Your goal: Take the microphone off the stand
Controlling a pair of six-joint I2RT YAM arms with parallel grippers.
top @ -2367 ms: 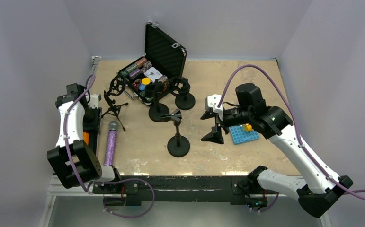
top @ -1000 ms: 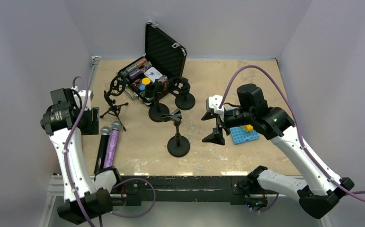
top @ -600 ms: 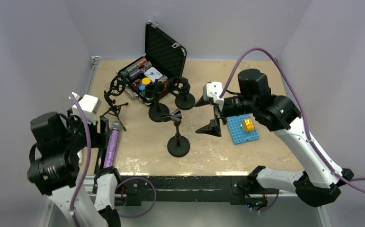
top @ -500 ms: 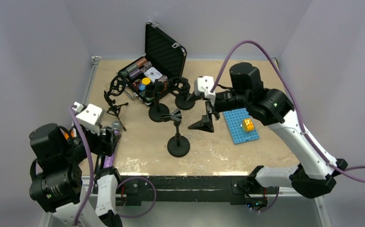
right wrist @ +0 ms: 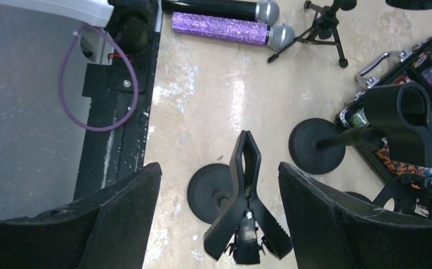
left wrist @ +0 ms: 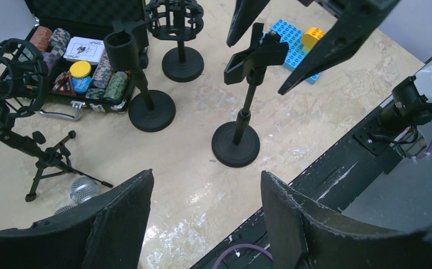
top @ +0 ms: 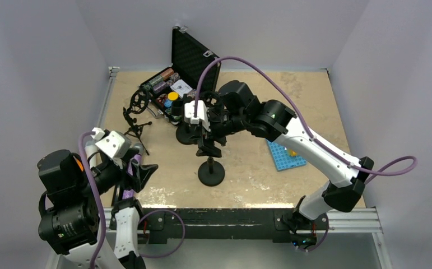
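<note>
The purple microphone [right wrist: 222, 29] lies flat on the worktop [top: 258, 179] near the left edge, off any stand. Its long axis runs from the near edge toward the far edge, and its mesh head points to the far edge, close to the feet of a small tripod stand [left wrist: 45, 157]. A black microphone [right wrist: 213, 8] lies just beside it, parallel, head the same way. From above, the left arm hides most of both.

The clip stand [left wrist: 241, 120] stands upright on its round base near the middle of the worktop, its clamp empty. The right claw [right wrist: 219, 168] is closing, with one finger on each side of that clamp and a gap on both sides. The left claw [left wrist: 206, 176] is released, spread wide with nothing in it, above the near-left corner.

The worktop is pale beige board, mottled, with worn whitish patches toward the near edge, where a black rail [top: 230, 216] runs. Plain grey-lilac walls [top: 258, 33] close in the left, far and right sides. An open black case [top: 194, 59] of chips sits toward the far-left corner, and a blue block plate [top: 283, 157] lies toward the right edge.
</note>
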